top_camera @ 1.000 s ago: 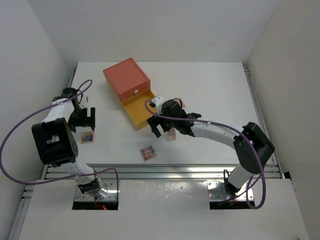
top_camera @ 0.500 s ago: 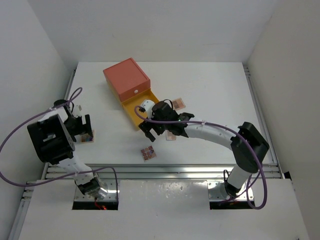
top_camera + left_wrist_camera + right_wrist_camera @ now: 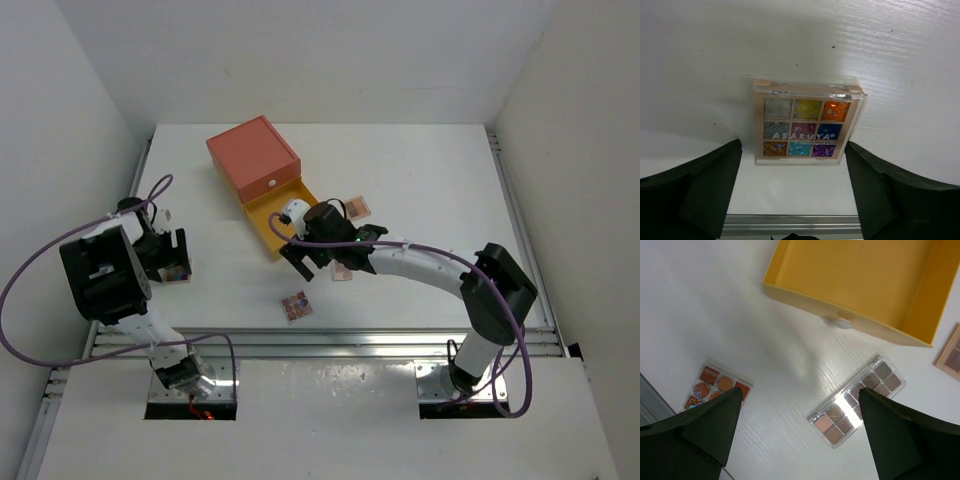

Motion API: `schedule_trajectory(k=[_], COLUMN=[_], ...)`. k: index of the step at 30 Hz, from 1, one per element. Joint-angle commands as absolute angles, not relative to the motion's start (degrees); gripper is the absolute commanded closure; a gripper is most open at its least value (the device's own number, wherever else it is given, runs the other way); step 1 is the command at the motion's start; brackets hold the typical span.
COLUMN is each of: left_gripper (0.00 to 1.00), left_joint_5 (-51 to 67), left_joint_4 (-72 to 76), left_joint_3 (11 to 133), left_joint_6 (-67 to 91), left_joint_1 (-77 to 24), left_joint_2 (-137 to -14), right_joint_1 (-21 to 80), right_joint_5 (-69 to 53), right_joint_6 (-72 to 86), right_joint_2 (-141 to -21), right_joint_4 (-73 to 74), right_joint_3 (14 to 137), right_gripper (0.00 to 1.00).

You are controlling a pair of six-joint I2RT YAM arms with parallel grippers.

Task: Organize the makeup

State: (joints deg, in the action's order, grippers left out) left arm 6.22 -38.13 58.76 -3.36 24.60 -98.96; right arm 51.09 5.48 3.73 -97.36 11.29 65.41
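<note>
A multicoloured glitter palette [image 3: 807, 122] lies flat on the white table, also seen in the top view [image 3: 178, 272]. My left gripper [image 3: 795, 192] hangs open and empty just above its near edge, at the table's left [image 3: 168, 256]. My right gripper [image 3: 797, 440] is open and empty over bare table in front of the yellow drawer [image 3: 860, 285]. A neutral brown palette [image 3: 857, 402] lies to its right and an orange-toned palette [image 3: 715, 390] to its left. Another palette [image 3: 357, 208] lies right of the drawer. No brushes or pencil sticks are in view.
The orange box [image 3: 252, 155] stands at the back left with its yellow drawer [image 3: 280, 222] pulled open and empty. The metal rail at the table's near edge [image 3: 790, 224] runs just below my left gripper. Grey walls close in the table on three sides.
My right gripper has barely moved and is still in front of the drawer. My left gripper has come nearer, down to the glitter palette.
</note>
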Motion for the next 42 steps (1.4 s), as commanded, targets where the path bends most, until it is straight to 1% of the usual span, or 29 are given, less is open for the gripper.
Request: schedule_trajectory(k=[1,3,8,9,12,16,21,22,23,24,26,27,34,36,38,42], left_gripper=[0.16,0.18,0.32,0.34,0.35,0.41,0.41,0.39,0.34,0.23,0.09,0.0,0.0,0.0,0.0,0.0], left_joint_5=[3.9,4.6,9.3,9.3,10.6,12.4,11.0,10.5,10.5,9.8,9.8,9.8,15.4,15.4,12.4,11.3], left_joint_4=[-35.1,-35.1,-35.1,-35.1,-35.1,-35.1,-35.1,-35.1,-35.1,-35.1,-35.7,-35.7,-35.7,-35.7,-35.0,-33.9], left_joint_3=[58.4,58.4,57.8,57.8,58.4,60.5,62.6,62.6,62.6,63.1,63.1,63.1,63.1,63.1,63.1,63.1], left_joint_6=[-4.1,-4.9,-10.2,-10.7,-12.8,-17.0,-22.5,-23.1,-23.6,-24.3,-24.3,-24.3,-25.7,-26.3,-26.8,-26.8], left_joint_1=[23.8,22.8,20.5,19.7,19.2,15.9,11.2,10.6,10.6,9.9,9.1,9.1,8.6,8.6,8.1,7.6], left_joint_2=[-101.2,-100.1,-99.5,-99.5,-101.9,-103.4,-105.1,-105.1,-105.1,-105.1,-105.1,-105.1,-101.8,-101.2,-101.2,-103.2], right_joint_1=[51.2,51.2,51.2,51.2,51.2,51.4,51.2,51.2,51.2,51.2,51.2,51.1,51.0,51.1,51.0,51.0], right_joint_5=[8.0,8.2,9.3,9.9,10.8,12.7,15.7,16.0,16.4,17.0,17.5,18.0,18.5,18.6,18.6,18.9], right_joint_6=[2.1,1.8,1.2,1.1,0.9,0.4,0.5,0.4,0.5,0.4,0.6,-1.5,-2.1,-2.0,-2.1,-2.1], right_joint_2=[-96.4,-96.2,-95.9,-95.7,-95.4,-93.3,-90.5,-90.3,-89.5,-89.3,-88.0,-87.9,-87.5,-87.7,-87.8,-88.1], right_joint_4=[10.4,9.9,9.1,9.0,7.9,5.2,2.4,2.1,1.6,1.4,1.0,0.8,0.8,0.7,0.9,1.1], right_joint_3=[66.4,65.8,65.0,65.0,64.2,60.6,55.9,55.5,54.5,53.6,52.4,51.9,50.9,51.1,51.2,51.4], right_gripper=[0.0,0.0,0.0,0.0,0.0,0.0,0.0,0.0,0.0,0.0,0.0,0.0,0.0,0.0,0.0,0.0])
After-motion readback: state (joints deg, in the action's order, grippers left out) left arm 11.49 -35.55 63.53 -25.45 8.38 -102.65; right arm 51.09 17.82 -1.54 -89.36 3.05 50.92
